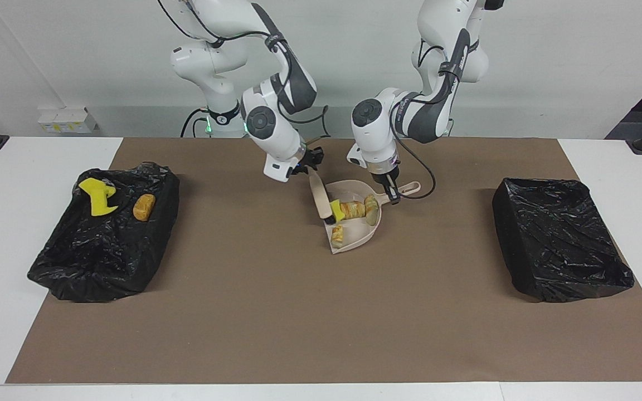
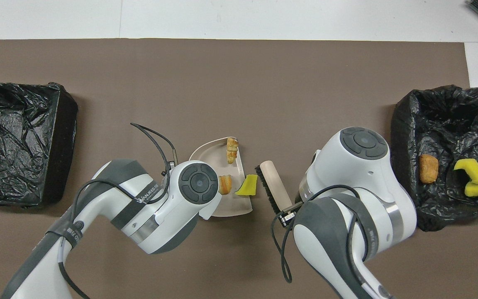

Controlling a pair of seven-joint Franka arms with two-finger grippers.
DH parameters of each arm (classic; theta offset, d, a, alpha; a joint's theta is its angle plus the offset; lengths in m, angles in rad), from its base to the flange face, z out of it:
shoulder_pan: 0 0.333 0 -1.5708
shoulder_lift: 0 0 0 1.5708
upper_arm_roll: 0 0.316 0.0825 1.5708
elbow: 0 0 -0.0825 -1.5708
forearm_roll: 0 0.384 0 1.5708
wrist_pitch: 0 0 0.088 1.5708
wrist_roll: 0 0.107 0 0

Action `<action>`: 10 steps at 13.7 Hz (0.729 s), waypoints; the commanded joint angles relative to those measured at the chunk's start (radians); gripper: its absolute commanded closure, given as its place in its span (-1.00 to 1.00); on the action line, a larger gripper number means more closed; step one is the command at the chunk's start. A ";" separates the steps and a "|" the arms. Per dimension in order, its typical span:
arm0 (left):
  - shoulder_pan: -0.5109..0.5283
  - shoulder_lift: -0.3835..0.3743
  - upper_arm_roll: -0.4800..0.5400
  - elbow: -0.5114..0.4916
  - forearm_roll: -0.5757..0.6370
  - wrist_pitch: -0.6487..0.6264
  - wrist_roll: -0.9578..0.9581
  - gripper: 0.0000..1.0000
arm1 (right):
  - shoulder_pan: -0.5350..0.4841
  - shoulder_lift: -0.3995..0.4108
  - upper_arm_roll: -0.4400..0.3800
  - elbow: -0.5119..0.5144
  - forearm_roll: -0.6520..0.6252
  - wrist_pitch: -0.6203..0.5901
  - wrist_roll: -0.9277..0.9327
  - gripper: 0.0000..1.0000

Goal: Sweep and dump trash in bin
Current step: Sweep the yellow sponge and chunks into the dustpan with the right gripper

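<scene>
The beige dustpan [image 1: 356,238] [image 2: 212,154] lies on the brown mat midway between the arms. My left gripper [image 1: 392,197] is shut on its handle. Trash in the pan: two striped tan lumps [image 1: 351,210] [image 2: 225,184], a smaller lump [image 1: 337,234] [image 2: 232,150] near the lip, and a yellow sponge chunk [image 1: 335,207] [image 2: 247,185] at the open mouth. My right gripper [image 1: 309,167] is shut on the beige brush [image 1: 319,197] [image 2: 273,182], which hangs tilted with its bristle end beside the sponge. In the overhead view my left gripper is hidden under its wrist.
A black-lined bin [image 1: 103,250] [image 2: 438,124] at the right arm's end holds a yellow sponge [image 1: 97,195] and a tan lump [image 1: 144,206]. A second black-lined bin [image 1: 560,239] [image 2: 19,141] stands at the left arm's end. White table borders the mat.
</scene>
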 commanded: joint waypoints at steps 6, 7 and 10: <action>-0.006 -0.035 0.008 -0.048 0.022 0.021 -0.015 1.00 | -0.007 0.155 0.017 0.044 -0.193 0.247 -0.017 1.00; -0.006 -0.035 0.006 -0.048 0.022 0.021 -0.015 1.00 | 0.001 0.178 0.018 0.072 -0.186 0.248 -0.014 1.00; -0.006 -0.035 0.006 -0.048 0.022 0.024 -0.015 1.00 | 0.019 0.172 0.033 0.061 -0.098 0.259 -0.057 1.00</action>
